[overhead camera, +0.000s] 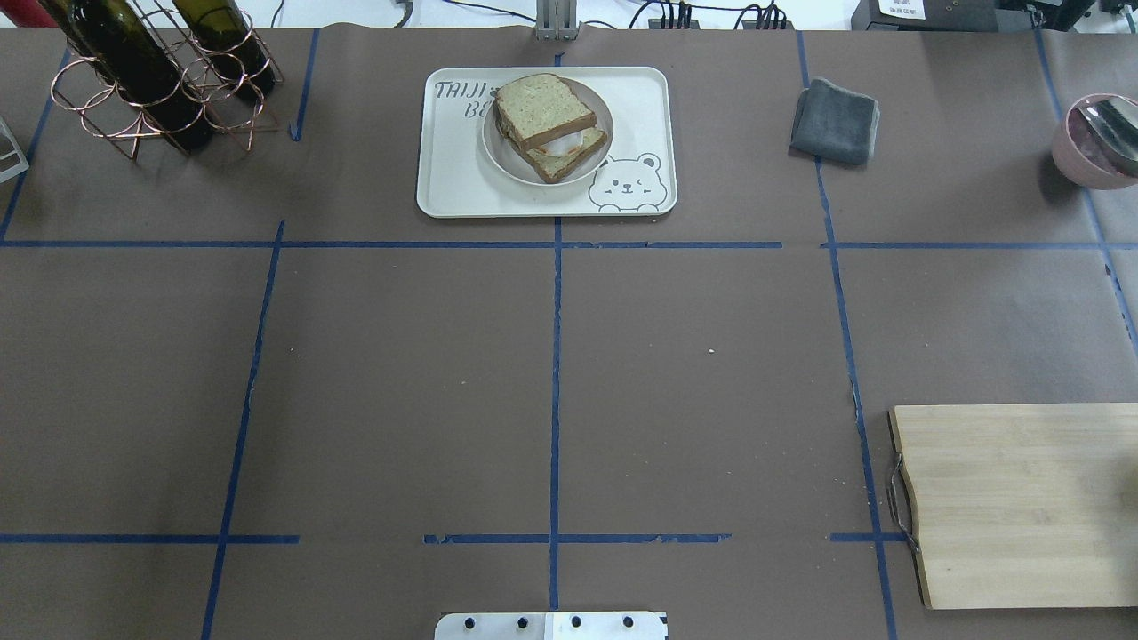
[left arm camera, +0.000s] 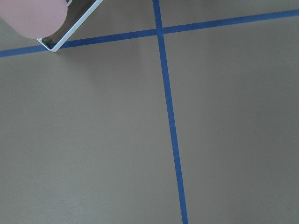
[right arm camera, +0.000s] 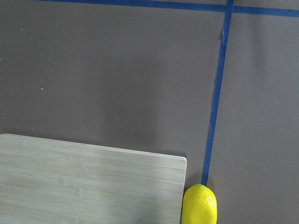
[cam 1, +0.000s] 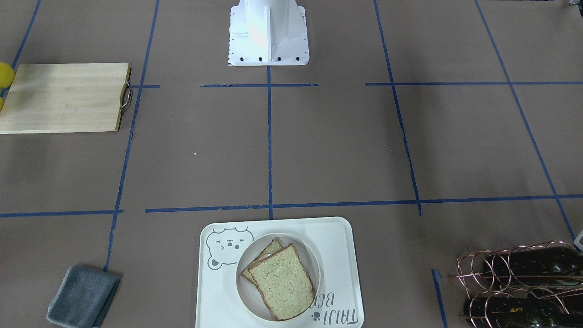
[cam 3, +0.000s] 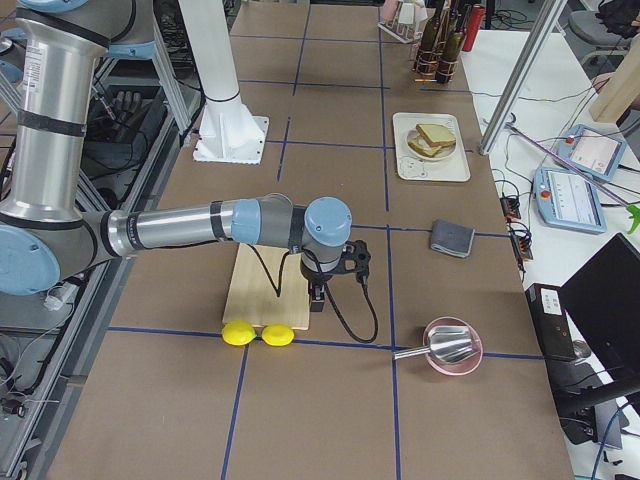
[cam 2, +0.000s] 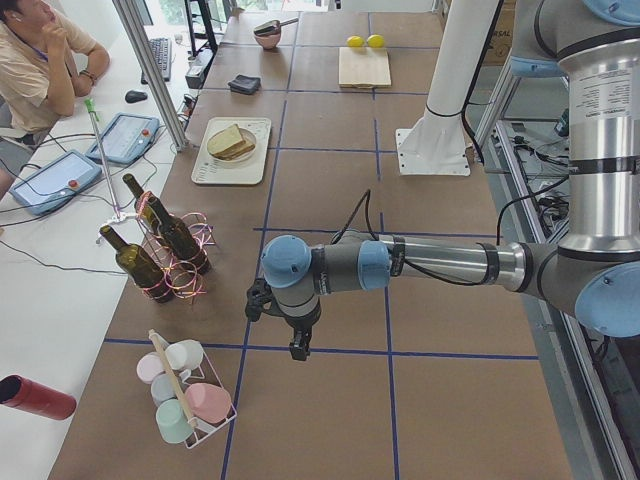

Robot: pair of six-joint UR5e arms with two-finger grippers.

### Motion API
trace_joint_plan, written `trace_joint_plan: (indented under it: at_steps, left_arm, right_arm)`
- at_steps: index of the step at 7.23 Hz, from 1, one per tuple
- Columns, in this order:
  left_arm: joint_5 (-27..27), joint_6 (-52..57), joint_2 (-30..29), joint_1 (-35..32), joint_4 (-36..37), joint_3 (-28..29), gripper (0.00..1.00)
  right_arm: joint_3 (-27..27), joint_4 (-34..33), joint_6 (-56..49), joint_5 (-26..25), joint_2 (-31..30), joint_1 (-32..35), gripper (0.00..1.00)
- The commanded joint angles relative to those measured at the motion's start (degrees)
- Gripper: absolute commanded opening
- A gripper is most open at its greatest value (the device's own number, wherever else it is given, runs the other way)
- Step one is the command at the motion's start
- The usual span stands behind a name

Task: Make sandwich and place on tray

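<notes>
The sandwich (overhead camera: 547, 124), two brown-crusted bread slices with white egg between, lies on a small round white plate (overhead camera: 502, 156). The plate stands on the cream bear tray (overhead camera: 453, 187) at the table's far middle. Sandwich (cam 1: 280, 281), plate (cam 1: 310, 255) and tray (cam 1: 218, 296) also show in the front-facing view. My left gripper (cam 2: 298, 345) shows only in the left side view, hanging over bare table far from the tray. My right gripper (cam 3: 318, 298) shows only in the right side view, over the cutting board's edge. I cannot tell whether either is open or shut.
A wooden cutting board (overhead camera: 1022, 498) lies at the near right, with two lemons (cam 3: 255, 333) beside it. A grey cloth (overhead camera: 836, 120), a pink bowl with a spoon (overhead camera: 1098, 138), a wine bottle rack (overhead camera: 151, 80) and a cup rack (cam 2: 185, 400) stand around the table. An operator (cam 2: 30, 60) sits alongside.
</notes>
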Motion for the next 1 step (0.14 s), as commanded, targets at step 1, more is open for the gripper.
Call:
trace_joint_plan:
  at_steps: [1]
  left_arm:
    - [0.1,0.0,-0.1,0.1,0.0,0.1,1.00]
  right_arm:
    - [0.3,0.1,0.0,0.1,0.0,0.0,1.00]
